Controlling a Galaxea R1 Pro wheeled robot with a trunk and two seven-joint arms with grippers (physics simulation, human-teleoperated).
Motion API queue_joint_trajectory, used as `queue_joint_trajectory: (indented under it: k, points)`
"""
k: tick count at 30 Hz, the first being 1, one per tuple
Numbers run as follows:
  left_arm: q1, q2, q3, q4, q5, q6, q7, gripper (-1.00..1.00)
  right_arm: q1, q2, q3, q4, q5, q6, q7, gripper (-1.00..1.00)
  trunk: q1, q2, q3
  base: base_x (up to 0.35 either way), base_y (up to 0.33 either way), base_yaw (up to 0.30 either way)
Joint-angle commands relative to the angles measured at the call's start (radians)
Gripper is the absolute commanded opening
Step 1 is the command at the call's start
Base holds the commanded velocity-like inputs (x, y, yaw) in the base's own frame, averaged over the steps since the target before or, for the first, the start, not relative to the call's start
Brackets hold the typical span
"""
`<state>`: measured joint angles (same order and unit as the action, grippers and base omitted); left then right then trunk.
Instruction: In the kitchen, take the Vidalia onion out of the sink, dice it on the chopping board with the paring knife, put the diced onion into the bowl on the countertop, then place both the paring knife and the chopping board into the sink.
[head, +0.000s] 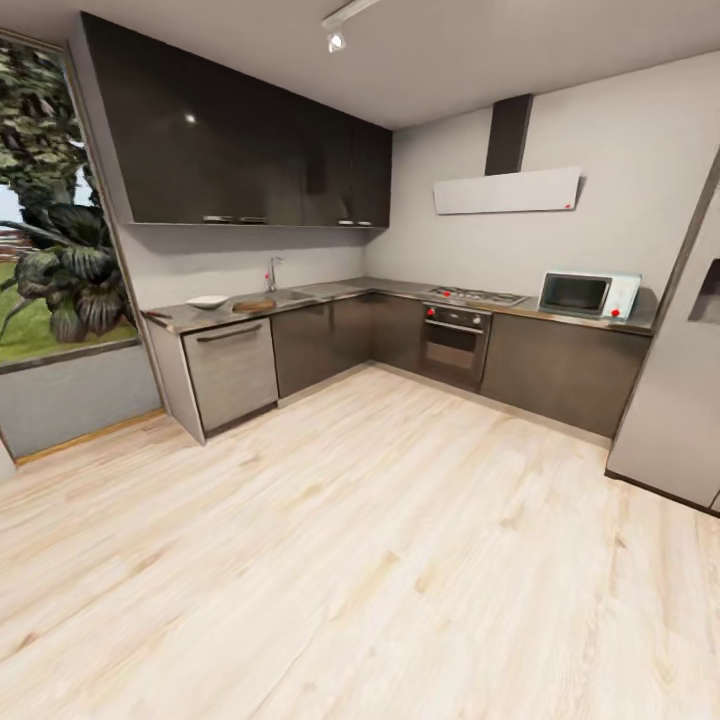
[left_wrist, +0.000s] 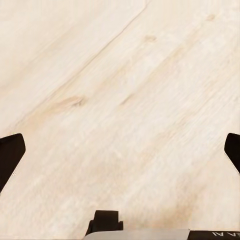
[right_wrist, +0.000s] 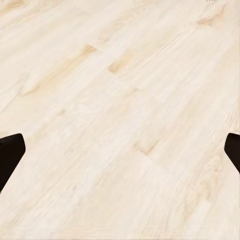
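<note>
Approach first: the dark-brown wooden chopping board (head: 253, 304) and shallow white bowl (head: 207, 301) sit on the reflective grey surface (head: 330, 291) at middle left, far across pale floorboards (head: 380, 560). Left hand (left_wrist: 120, 150) and right hand (right_wrist: 120, 150) both spread wide, empty. Roll up squarely facing the chrome tap (head: 271, 272).

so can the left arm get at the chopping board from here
Probably not: the chopping board lies on the far countertop, and the open left gripper faces only wooden floor.

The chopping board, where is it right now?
In the head view, the chopping board lies on the far countertop, between the white bowl and the tap.
</note>
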<state>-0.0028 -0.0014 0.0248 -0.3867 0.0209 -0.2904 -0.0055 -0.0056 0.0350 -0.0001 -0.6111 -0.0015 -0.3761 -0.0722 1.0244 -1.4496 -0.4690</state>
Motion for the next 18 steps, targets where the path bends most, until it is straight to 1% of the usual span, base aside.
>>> queue_joint_trajectory:
  k: [1, 18]
  points:
    - [-0.001, 0.000, 0.001, 0.000, 0.002, -0.003, -0.001, 1.00, -0.001, 0.000, 0.000, 0.001, 0.000, -0.003, -0.003, 1.00, 0.001, 0.000, -0.001, 0.345, 0.000, -0.042]
    - [-0.001, 0.000, 0.001, 0.000, 0.002, -0.003, -0.001, 1.00, -0.001, 0.000, 0.000, 0.001, 0.000, -0.003, -0.003, 1.00, 0.001, 0.000, -0.001, 0.345, 0.000, -0.007]
